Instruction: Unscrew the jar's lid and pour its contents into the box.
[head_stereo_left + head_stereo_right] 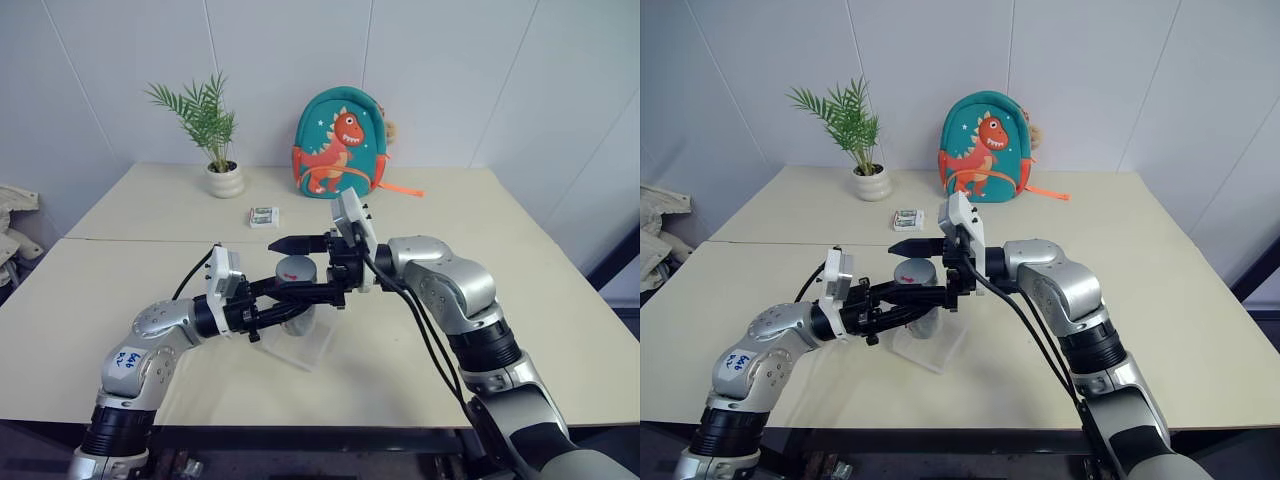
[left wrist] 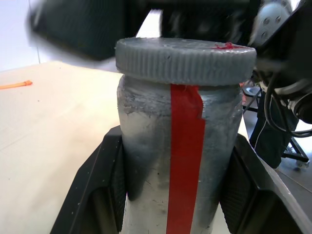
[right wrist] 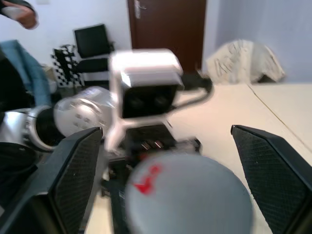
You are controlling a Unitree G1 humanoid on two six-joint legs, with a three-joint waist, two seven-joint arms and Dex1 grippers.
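A: Start with the big things. Where does it all sit?

B: On the counter (image 1: 480,300) — pale, wide, with a backpack (image 1: 338,142) and a potted plant (image 1: 218,125) along the far edge at about 12 and 11 o'clock from the jar. A small packet (image 1: 264,216) lies between them and the arms. The box (image 1: 297,338) is on the counter directly under the jar, clear and shallow.

A: And the jar itself?

B: The jar (image 2: 178,161) is held upright above the box. The left end effector (image 1: 300,297) is clenched on its body; the wrist view shows a black pad pressed against each side, with a red stripe running up the wall between them.

A: The lid?

B: The lid (image 2: 185,57) is still on, grey with a ribbed edge and a red mark on top. The right end effector (image 1: 310,265) is released — one finger stands on each side of the lid, neither touching as far as I can tell.

A: How will it handle?

B: I'd judge the jar light and stiff, a metal can that won't give under the pads, though its smooth wall could turn in the grip once the lid is twisted. The ribbed rim is the place to take the lid — opposite sides, square across. The lid looks rigid and not fragile. The contents I can't see.
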